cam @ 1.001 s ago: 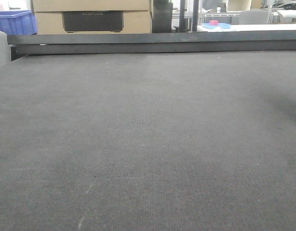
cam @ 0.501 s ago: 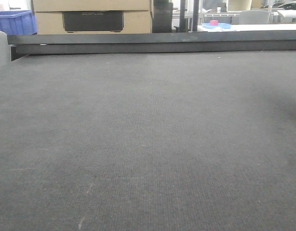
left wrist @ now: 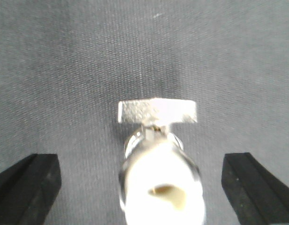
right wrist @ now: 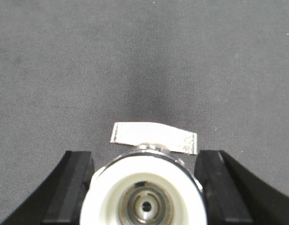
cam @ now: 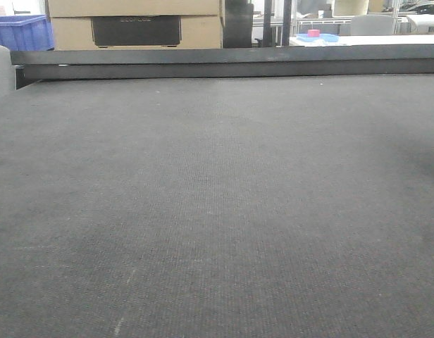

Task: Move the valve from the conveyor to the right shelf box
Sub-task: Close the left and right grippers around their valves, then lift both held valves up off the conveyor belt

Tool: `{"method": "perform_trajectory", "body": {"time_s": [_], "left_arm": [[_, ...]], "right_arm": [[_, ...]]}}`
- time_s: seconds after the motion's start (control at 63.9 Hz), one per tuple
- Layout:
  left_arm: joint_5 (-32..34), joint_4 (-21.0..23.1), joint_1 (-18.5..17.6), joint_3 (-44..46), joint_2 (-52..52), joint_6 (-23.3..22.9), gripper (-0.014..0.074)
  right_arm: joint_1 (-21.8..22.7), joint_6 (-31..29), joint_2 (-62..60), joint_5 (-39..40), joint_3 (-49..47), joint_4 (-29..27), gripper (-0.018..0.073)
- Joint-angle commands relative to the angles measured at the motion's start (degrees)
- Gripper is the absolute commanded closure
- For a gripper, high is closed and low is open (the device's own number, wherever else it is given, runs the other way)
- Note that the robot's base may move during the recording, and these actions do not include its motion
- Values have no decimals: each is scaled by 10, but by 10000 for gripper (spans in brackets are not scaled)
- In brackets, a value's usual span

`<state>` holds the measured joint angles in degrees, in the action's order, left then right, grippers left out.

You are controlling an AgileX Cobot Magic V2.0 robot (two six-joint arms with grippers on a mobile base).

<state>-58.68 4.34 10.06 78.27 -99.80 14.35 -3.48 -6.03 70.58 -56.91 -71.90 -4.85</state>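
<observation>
Blue crate [cam: 20, 32], cardboard boxes [cam: 132, 7], perhaps pink cup [cam: 313, 33].

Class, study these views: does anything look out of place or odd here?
Nothing spilled or damaged. Oddly, the left gripper and right gripper each frame a valve, yet the front view's belt shows none.

The conveyor [cam: 217, 211] lies open up to its rail [cam: 224, 63] (black).
</observation>
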Motion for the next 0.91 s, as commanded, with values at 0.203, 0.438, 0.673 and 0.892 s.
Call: {"method": "perform_trajectory", "body": {"time_s": [0.203, 0.438, 0.673, 0.892], "left_arm": [[10, 4, -2, 5, -21, 3, -3], [-2, 6, -2, 5, -24, 3, 119], [-5, 6, -2, 5, -24, 3, 699], [-20, 32, -2, 8, 24, 3, 707]], "right_arm": [[4, -1, -11, 30, -5, 0, 712], [4, -1, -11, 30, -5, 0, 712], [4, -1, -11, 32, -5, 0, 712], [4, -1, -18, 31, -6, 0, 712]]}}
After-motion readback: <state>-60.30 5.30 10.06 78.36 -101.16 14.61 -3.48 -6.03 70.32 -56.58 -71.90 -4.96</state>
